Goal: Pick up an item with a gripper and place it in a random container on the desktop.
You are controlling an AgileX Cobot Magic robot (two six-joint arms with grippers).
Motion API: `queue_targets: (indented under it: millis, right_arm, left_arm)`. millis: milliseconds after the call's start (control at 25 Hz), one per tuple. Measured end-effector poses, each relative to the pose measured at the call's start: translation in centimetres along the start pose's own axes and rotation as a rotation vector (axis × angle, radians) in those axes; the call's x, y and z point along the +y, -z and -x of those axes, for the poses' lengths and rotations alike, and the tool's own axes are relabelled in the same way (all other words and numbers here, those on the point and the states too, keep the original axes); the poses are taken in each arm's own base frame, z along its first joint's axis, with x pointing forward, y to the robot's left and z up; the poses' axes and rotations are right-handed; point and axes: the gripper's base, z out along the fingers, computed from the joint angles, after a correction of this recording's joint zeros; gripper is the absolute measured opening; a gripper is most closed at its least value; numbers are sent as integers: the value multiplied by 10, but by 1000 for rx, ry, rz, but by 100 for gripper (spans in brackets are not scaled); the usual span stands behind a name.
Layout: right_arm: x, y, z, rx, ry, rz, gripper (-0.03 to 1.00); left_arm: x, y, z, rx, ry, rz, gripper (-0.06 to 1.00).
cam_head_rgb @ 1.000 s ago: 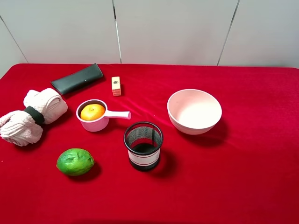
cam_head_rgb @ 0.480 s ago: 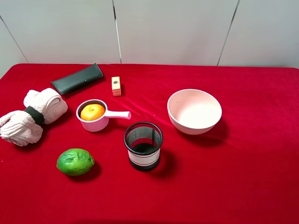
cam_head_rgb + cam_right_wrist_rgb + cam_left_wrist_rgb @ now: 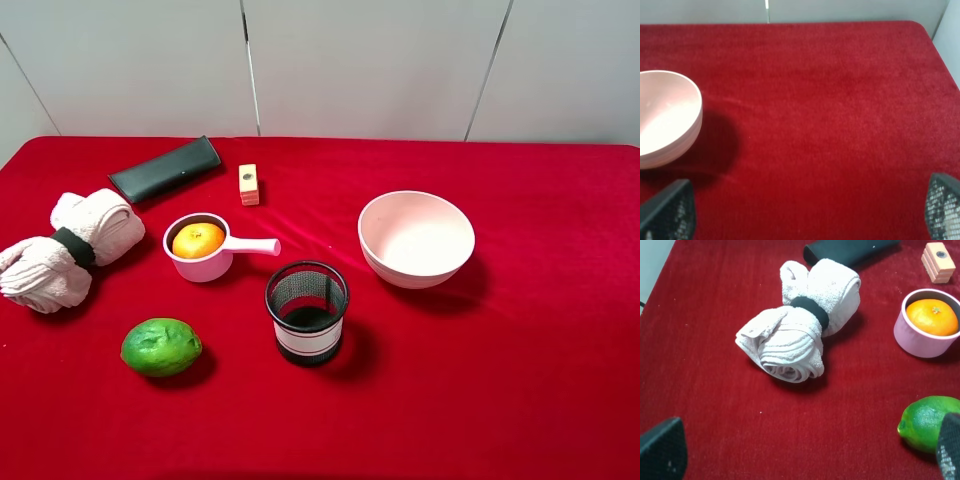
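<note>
The orange citrus fruit (image 3: 198, 239) lies inside the small pale pink saucepan-shaped cup (image 3: 208, 264), whose handle (image 3: 252, 245) points right, on the red cloth desktop (image 3: 520, 370). The left wrist view also shows the fruit (image 3: 932, 317) in the cup (image 3: 920, 339). Neither arm shows in the exterior view. My left gripper (image 3: 807, 455) is open and empty, fingertips (image 3: 662, 452) wide apart, back from the rolled towel. My right gripper (image 3: 805, 212) is open and empty, fingertips (image 3: 670, 212) wide apart above bare cloth beside the big bowl.
A green lime-like fruit (image 3: 160, 347) lies front left. A black mesh cup (image 3: 306, 311) stands centre. A larger pink bowl (image 3: 415, 240) is right of centre. A rolled white towel (image 3: 65, 250), a black case (image 3: 165, 168) and a small wooden block (image 3: 248, 184) lie at left and back.
</note>
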Motion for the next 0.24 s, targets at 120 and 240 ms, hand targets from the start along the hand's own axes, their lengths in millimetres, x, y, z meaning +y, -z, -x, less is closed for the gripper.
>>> queue_targets:
  millis: [120, 240]
  right_arm:
    - [0, 0, 0, 0, 0, 0, 69]
    - [0, 0, 0, 0, 0, 0, 69]
  left_arm:
    - [0, 0, 0, 0, 0, 0, 99]
    - [0, 0, 0, 0, 0, 0, 99]
